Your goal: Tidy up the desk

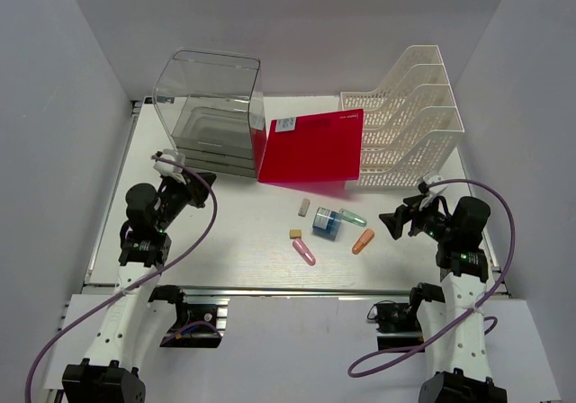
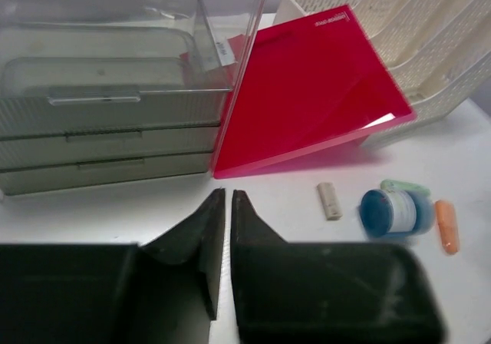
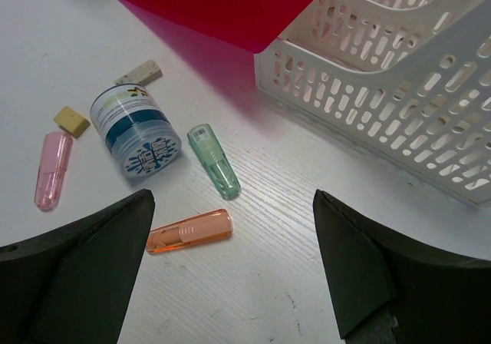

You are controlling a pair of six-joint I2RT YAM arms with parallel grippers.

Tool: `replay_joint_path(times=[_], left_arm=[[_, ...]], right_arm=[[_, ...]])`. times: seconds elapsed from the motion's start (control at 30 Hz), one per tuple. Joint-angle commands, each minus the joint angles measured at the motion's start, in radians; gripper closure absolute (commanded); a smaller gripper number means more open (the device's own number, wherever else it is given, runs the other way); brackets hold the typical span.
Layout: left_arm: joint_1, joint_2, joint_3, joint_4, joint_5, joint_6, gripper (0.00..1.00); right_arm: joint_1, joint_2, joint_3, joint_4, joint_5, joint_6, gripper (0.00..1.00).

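The desk (image 1: pixel 243 250) lies flat under both arms, running to the far wall. It is stiff, matte and fixed, nothing I'd grip itself, so I'd pinch the light, slippery orange capsule (image 3: pixel 189 231) near-right of centre across its middle. My left gripper (image 2: pixel 228 200) is pinched almost together on nothing; my right gripper (image 1: pixel 393 223) gapes wide.

Pale grey walls (image 1: pixel 54 79), soft even light

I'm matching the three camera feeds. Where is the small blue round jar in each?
Top external: small blue round jar just right of centre.
Left wrist: jar at lower right.
Right wrist: jar left of centre.
Shared landmark: red translucent plastic sheet, beyond the jar in all three.
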Motion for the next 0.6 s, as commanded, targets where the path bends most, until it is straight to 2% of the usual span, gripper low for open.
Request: replay_joint_path(times=[0.0,0.03,0.1,0.27,0.43,0.47,0.53,0.57], left_arm=[[0.004,0.005,0.008,0.010,0.025,0.000,0.84],[0.004,0.006,0.009,0.010,0.025,-0.002,0.91],[0.004,0.006,0.008,0.009,0.010,-0.011,0.97],[0.004,0.024,-0.006,0.015,-0.128,-0.132,1.00],[0.004,0.107,0.009,0.013,-0.110,-0.171,1.00],[0.004,0.145,0.022,0.009,-0.108,-0.184,0.99],[0.014,0.184,0.028,-0.001,-0.113,-0.209,0.89],[0.025,0.224,0.029,0.004,-0.121,-0.232,0.80]], right_arm=[[-0.007,0.003,-0.004,0.058,0.037,0.033,0.11],[-0.006,0.000,-0.007,0.060,0.037,0.034,0.11],[-0.007,-0.003,-0.013,0.070,0.037,0.042,0.11],[-0.007,0.004,-0.024,0.077,0.017,0.016,0.11],[-0.006,0.000,-0.016,0.057,-0.023,-0.024,0.11],[-0.007,0.001,-0.016,0.055,-0.020,-0.019,0.11],[-0.006,0.001,-0.009,0.052,0.006,-0.007,0.11],[-0.006,0.003,-0.006,0.048,0.011,-0.015,0.11]])
